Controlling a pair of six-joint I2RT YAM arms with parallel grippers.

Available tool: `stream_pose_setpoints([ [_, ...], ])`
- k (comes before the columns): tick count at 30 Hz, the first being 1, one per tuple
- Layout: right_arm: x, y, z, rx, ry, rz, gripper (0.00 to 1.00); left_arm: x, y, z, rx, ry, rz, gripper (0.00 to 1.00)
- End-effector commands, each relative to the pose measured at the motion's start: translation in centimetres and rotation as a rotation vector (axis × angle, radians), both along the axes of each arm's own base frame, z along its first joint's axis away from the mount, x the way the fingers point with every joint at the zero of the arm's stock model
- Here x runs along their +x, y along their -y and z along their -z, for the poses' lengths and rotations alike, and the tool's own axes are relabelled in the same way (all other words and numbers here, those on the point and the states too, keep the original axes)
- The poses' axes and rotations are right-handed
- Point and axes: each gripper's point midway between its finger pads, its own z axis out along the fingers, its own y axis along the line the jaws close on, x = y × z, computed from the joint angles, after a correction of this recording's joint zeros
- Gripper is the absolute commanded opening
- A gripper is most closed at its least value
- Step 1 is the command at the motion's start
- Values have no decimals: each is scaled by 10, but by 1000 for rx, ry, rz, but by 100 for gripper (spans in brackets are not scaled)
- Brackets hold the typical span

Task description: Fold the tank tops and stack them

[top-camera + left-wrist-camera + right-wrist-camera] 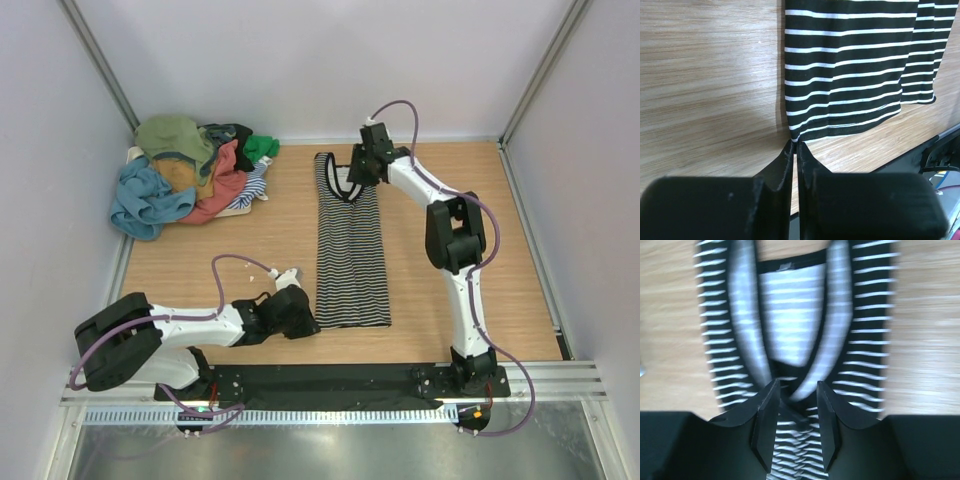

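Observation:
The black-and-white striped tank top lies flat and narrow, folded lengthwise, on the wooden table, straps at the far end. My left gripper is at its near left hem corner. In the left wrist view the gripper is shut on that corner of the striped top. My right gripper hovers over the strap and neckline end. In the blurred right wrist view the gripper is open, straddling the crossing straps of the striped top.
A pile of other tank tops sits at the back left: olive, teal-blue, coral, mustard, green. White walls close in the table. The black base rail runs along the near edge.

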Motion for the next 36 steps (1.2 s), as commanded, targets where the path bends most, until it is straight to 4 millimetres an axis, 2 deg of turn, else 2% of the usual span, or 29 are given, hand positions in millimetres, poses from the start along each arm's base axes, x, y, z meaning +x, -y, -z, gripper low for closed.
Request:
stream_pose_setpoints([
  [1, 3, -48, -38, 80, 88, -145, 42, -1, -4, 5, 20, 3, 2, 4],
  [2, 4, -61, -39, 113, 92, -181, 42, -2, -5, 5, 19, 2, 3, 1],
  [4, 6, -71, -38, 133, 97, -199, 42, -3, -6, 5, 20, 1, 4, 0],
  [5, 11, -76, -45, 147, 116, -202, 42, -3, -7, 7, 23, -1, 4, 0],
  [6, 12, -79, -36, 152, 103, -204, 42, -3, -7, 6, 17, 0, 4, 0],
  [11, 21, -93, -32, 206, 103, -220, 42, -7, -8, 8, 15, -11, 10, 0],
  [18, 29, -98, -20, 234, 100, -216, 42, -13, -8, 6, -2, -14, 23, 0],
  [24, 26, -106, -7, 263, 69, -231, 41, -22, -11, 10, -3, -25, 25, 0],
  [36, 23, -113, -2, 289, 56, -243, 38, -27, -13, 12, -11, -31, 20, 0],
])
